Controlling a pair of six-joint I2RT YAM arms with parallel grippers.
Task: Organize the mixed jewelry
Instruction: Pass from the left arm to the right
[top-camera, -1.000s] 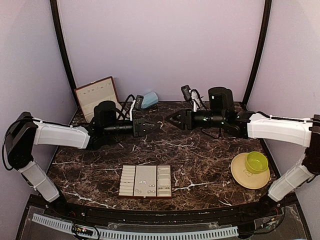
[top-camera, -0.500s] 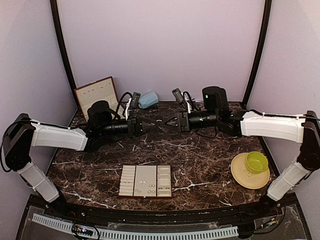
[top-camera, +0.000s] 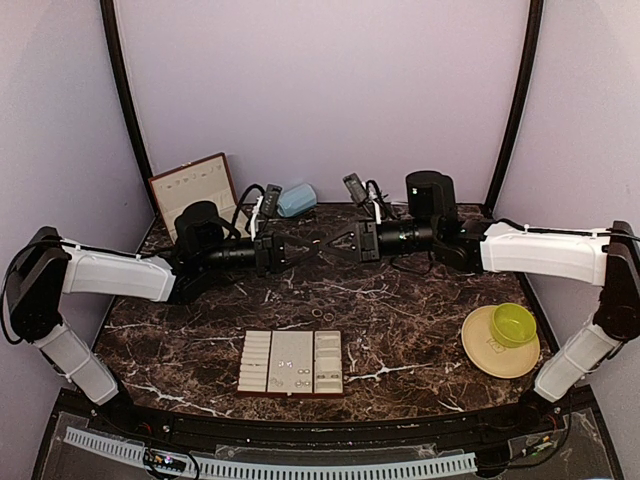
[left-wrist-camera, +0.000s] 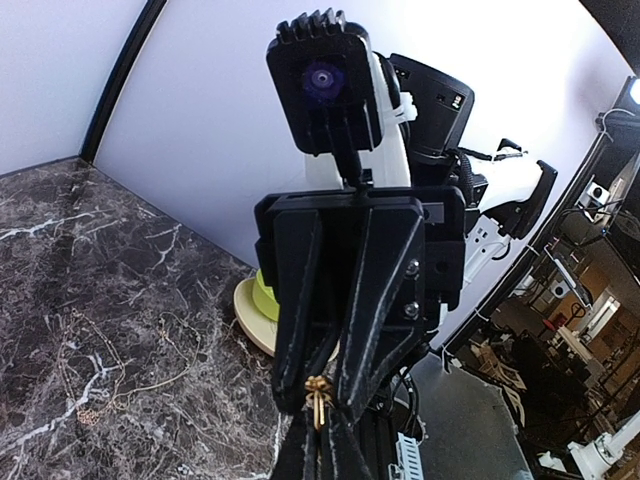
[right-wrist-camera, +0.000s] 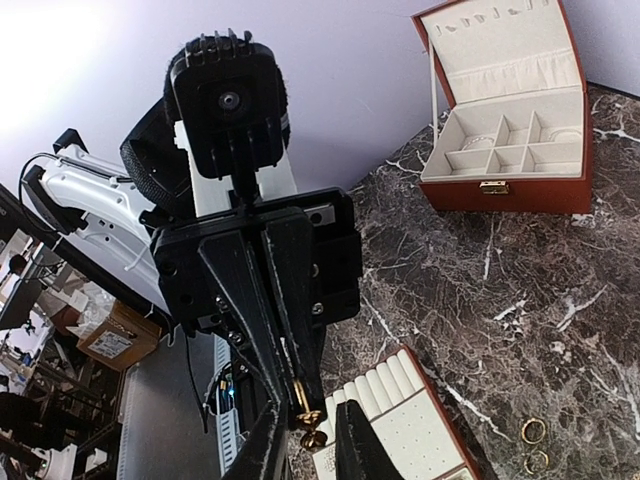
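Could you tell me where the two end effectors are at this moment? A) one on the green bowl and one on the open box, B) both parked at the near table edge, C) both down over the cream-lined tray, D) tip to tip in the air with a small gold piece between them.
D: the left end effector and right end effector meet tip to tip above the table's far side, with the gold piece between their fingertips.

Pale lilac walls (top-camera: 320, 90) enclose a dark marble table (top-camera: 400, 310). Black poles (top-camera: 125, 100) rise in both far corners. Light is soft and even.
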